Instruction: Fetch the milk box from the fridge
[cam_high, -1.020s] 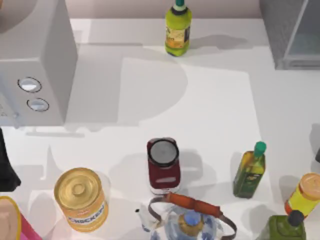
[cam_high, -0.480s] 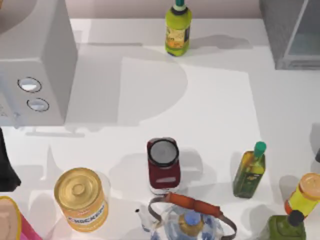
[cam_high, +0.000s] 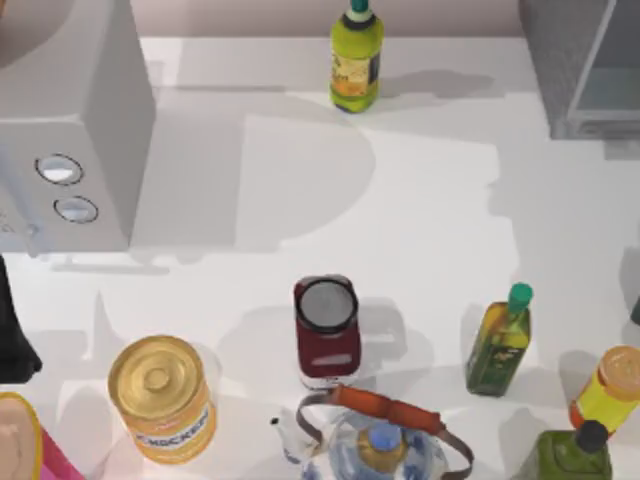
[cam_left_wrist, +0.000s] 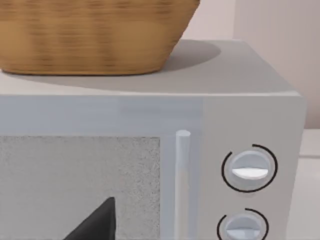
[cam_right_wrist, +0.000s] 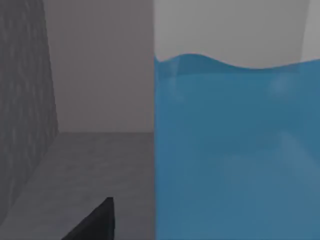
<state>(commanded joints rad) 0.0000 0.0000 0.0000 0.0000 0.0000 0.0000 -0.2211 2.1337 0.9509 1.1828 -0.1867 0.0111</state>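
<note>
The milk box (cam_right_wrist: 235, 150) looms very close in the right wrist view, with a bright blue side and a white top. It stands on the grey floor inside the fridge (cam_right_wrist: 25, 100), whose dark speckled wall rises beside it. A dark part of my right gripper (cam_right_wrist: 95, 222) sits low beside the carton. In the top view the fridge (cam_high: 560, 70) is at the back right corner of the table. My left arm (cam_high: 12, 330) is parked at the table's left edge.
A light grey box with two dials (cam_high: 70, 130) stands at the back left, with a woven basket (cam_left_wrist: 90, 35) on top. On the table are a yellow-green bottle (cam_high: 356, 62), a dark red jar (cam_high: 326, 330), a yellow can (cam_high: 162, 396), a kettle (cam_high: 375, 440) and an oil bottle (cam_high: 498, 342).
A shadow has spread over the right side of the table below the fridge. The objects on the table have not moved.
</note>
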